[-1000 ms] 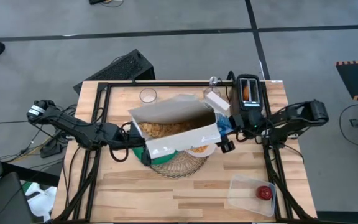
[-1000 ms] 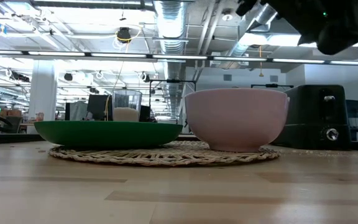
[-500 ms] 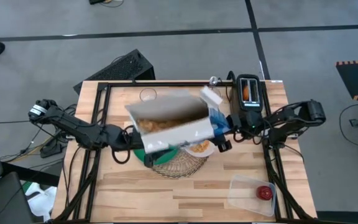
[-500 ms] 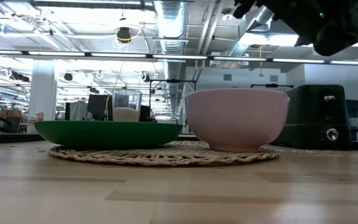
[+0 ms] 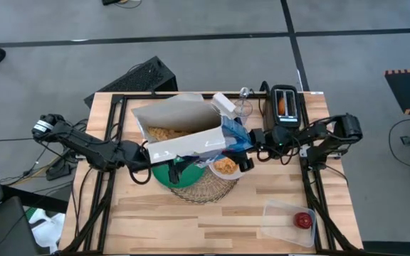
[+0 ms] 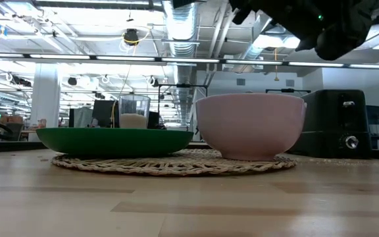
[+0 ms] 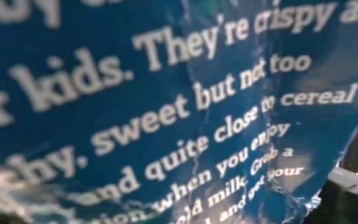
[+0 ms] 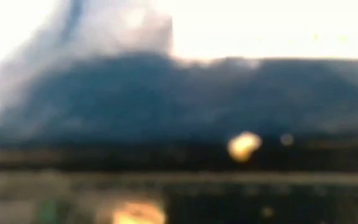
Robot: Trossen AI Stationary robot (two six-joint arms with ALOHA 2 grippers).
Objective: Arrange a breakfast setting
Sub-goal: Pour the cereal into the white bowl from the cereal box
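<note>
Blue-white cardboard cereal carton (image 5: 184,135): held above the table's middle, top flaps open, golden cereal showing inside; it overhangs the far part of the green plate and hides the table beneath it. In the left wrist view its blue printed panel (image 7: 166,106) fills nearly the whole picture.

Left gripper (image 5: 150,154): at the carton's near side, arm reaching in low from the table's left edge; its fingers are hidden by the box, so whether they are clenched cannot be told.

Right gripper (image 5: 242,146): at the carton's right end, just above the pink bowl, arm stretched in from the right edge past the toaster; its fingers are closed on the carton, holding it. Right wrist view too blurred to read.

Round woven straw mat (image 5: 203,186): centre of the light wooden table (image 5: 191,220), well clear of every edge.

Round green plate (image 6: 114,140): on the mat's left part.

Smaller pink bowl (image 6: 250,126): on the mat's right part, just beside the plate, cereal inside it in the high view.

Clear glass (image 6: 134,112): behind the plate, holding something white.

Black toaster (image 5: 285,105): far right corner, an orange-brown item in one slot.

Clear plastic tub (image 5: 288,222): near right corner, red apple (image 5: 303,220) inside.

Open room: the bare near strip of table in front of the mat.
</note>
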